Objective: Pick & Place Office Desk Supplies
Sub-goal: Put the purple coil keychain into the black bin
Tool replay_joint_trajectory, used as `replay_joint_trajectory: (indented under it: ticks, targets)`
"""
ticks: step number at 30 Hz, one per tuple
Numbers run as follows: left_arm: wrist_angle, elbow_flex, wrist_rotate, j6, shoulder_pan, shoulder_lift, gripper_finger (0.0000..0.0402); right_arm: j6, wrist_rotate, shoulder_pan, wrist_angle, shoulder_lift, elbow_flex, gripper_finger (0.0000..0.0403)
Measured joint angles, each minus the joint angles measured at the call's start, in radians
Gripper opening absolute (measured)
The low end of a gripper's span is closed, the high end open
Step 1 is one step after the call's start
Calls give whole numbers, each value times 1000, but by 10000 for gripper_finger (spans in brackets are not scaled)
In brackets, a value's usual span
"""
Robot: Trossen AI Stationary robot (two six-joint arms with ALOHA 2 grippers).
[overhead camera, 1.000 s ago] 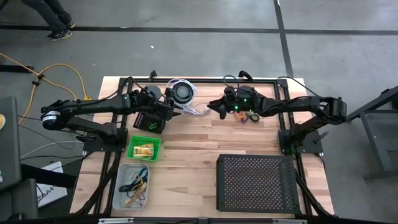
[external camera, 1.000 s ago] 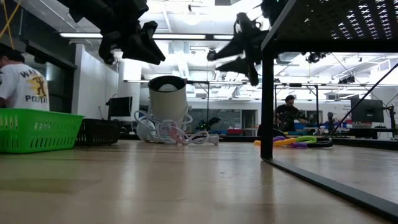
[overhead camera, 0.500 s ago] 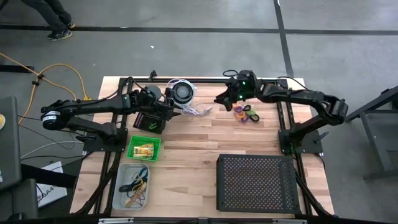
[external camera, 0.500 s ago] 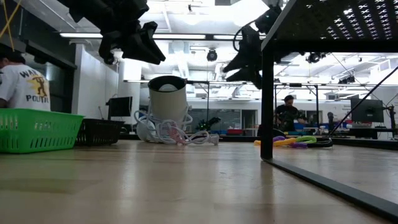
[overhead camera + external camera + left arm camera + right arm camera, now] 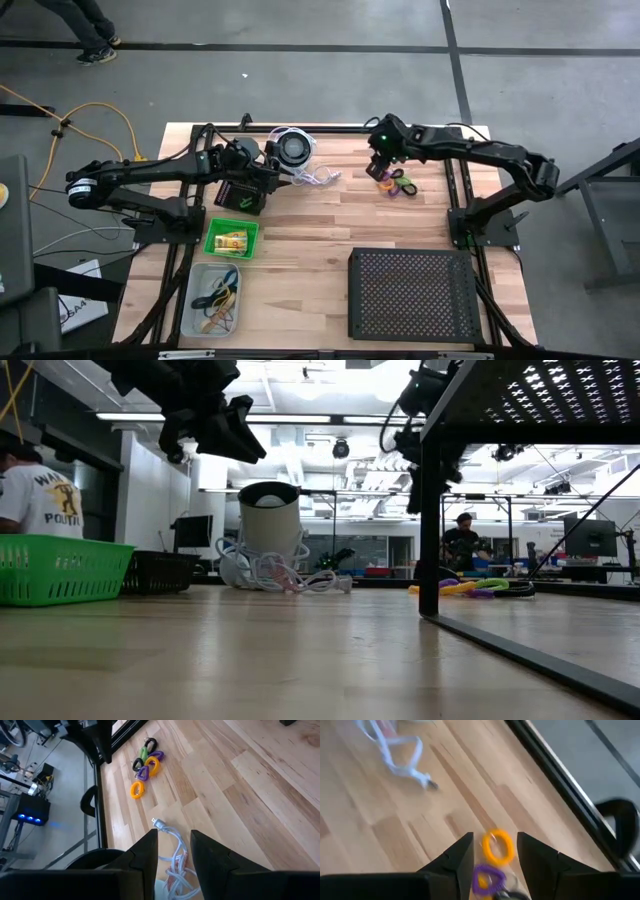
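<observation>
Closest to us sits the big black tray full of little holes (image 5: 412, 293). Beside it we see the clear plastic bin (image 5: 197, 321) with thin rubber-band loops (image 5: 217, 298) inside, and then the small green basket (image 5: 213, 246) holding little yellow packets (image 5: 232, 241). So some of the desk things look put away.

Farther back, the left gripper (image 5: 283, 177) hangs above the wooden table (image 5: 320, 225), just beside the round black disc (image 5: 294, 148) and its white curly cord (image 5: 322, 178). Its two dark fingers (image 5: 147, 854) stand a little apart with nothing between them (only the cord shows past them).

At the far side lies the pile of small coil rings, orange, purple, green and black (image 5: 396, 183). They touch each other in a clump, near the black frame rail (image 5: 448, 170). The right gripper (image 5: 380, 164) hangs just over that clump. Its fingers (image 5: 457, 857) are apart and empty, with an orange ring (image 5: 497, 845) right between them and a purple ring (image 5: 484, 876) just next to it.

We think the next job is to come down and pinch one ring. What could go wrong? The rings sit so close that the fingers may catch two, or push the pile away. A round ring could also pop out of the pinch. The rail is near, so the gripper might bump it.
</observation>
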Motion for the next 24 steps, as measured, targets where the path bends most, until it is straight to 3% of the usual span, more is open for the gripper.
replay_joint_trajectory:
  ticks: [9,24]
  targets:
    - [1,0,0,0,0,0,108,-38,-33,-9,-132,45,0,139]
    - [4,0,0,1,0,0,108,-373,-92,-7,-233,142,-2,139]
